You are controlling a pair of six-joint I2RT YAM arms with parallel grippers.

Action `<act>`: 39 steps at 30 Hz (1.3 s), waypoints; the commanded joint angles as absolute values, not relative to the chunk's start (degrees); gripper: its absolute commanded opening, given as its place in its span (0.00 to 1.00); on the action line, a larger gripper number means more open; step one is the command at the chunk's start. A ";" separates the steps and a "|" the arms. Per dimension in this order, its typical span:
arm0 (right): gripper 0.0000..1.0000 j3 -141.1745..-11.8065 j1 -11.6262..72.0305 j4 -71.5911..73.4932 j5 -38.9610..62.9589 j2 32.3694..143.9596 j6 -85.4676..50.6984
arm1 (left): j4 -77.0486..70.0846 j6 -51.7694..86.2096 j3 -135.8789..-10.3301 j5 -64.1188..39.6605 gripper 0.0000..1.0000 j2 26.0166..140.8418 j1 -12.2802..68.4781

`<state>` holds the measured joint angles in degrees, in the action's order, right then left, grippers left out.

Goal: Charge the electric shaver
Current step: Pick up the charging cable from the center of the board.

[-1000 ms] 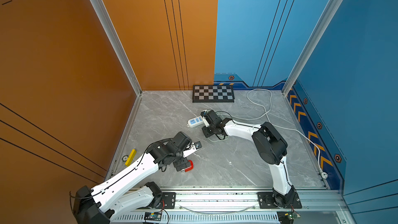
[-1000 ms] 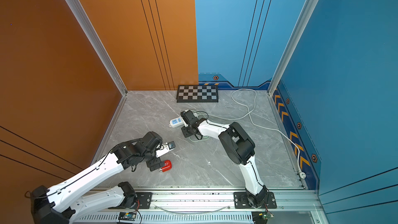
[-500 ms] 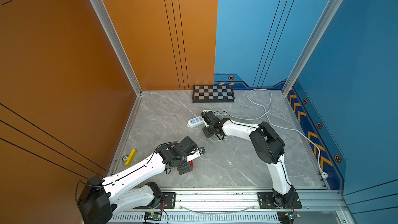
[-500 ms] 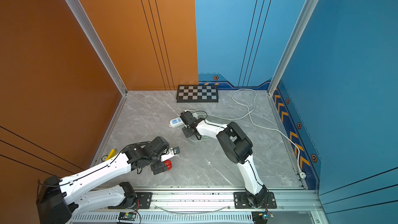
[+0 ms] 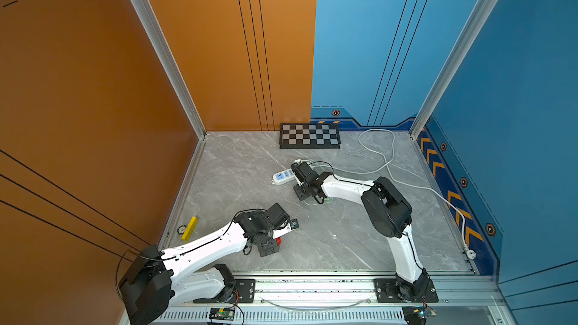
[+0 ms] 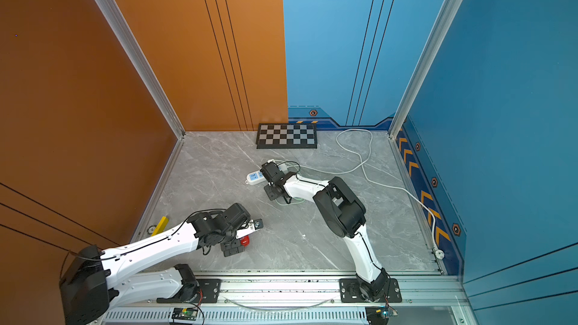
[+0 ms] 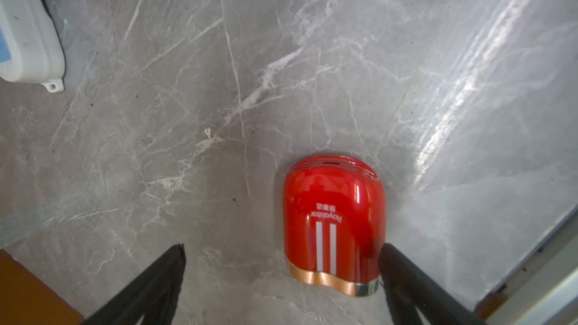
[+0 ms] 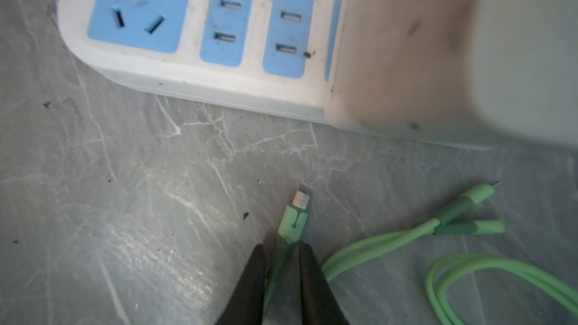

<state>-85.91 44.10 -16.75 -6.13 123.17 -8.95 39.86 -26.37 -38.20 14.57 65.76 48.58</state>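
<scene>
There is one electric shaver (image 7: 333, 223), one white-and-blue power strip (image 8: 219, 67) with one white charger block (image 8: 438, 51) plugged into it, one green cable (image 8: 375, 245) ending in three connectors, one yellow block (image 5: 190, 228), one checkerboard (image 5: 309, 136) and one white cord (image 5: 387, 157). Two arms work over the grey marble table (image 5: 344, 239). Orange and blue walls close the table on three sides, and an aluminium rail (image 5: 312, 282) runs along the front. A broad bare stretch lies between the two grippers and out toward the right wall. The checkerboard sits against the back wall and the yellow block at the left edge. The shaver lies flat near the front left, close to the rail, showing only as a red patch (image 6: 244, 240) in both top views. The left gripper (image 7: 283, 246) stands wide open over it. The shaver lies off-centre between the fingers, one fingertip (image 7: 387, 250) at its flank, the other apart with bare table between, and the metallic band faces the wrist. The right gripper (image 8: 281, 248), just beside the power strip, is closing on one connector of the green cable.
</scene>
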 commanded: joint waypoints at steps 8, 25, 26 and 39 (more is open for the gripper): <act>0.00 -81.15 43.71 -18.47 -4.13 120.32 -9.28 | 38.42 -24.70 -40.43 15.81 0.98 63.80 47.16; 0.00 -61.63 46.16 -14.07 12.03 91.84 -7.51 | 22.82 1.67 -39.35 -0.79 0.95 46.16 38.28; 0.00 -60.91 46.98 -13.72 11.41 90.85 -7.46 | 19.76 4.55 -38.18 -1.39 0.95 45.29 37.72; 0.00 -60.69 57.59 -13.28 -7.39 88.81 -2.70 | 5.10 28.18 -31.82 -7.26 0.88 49.49 32.54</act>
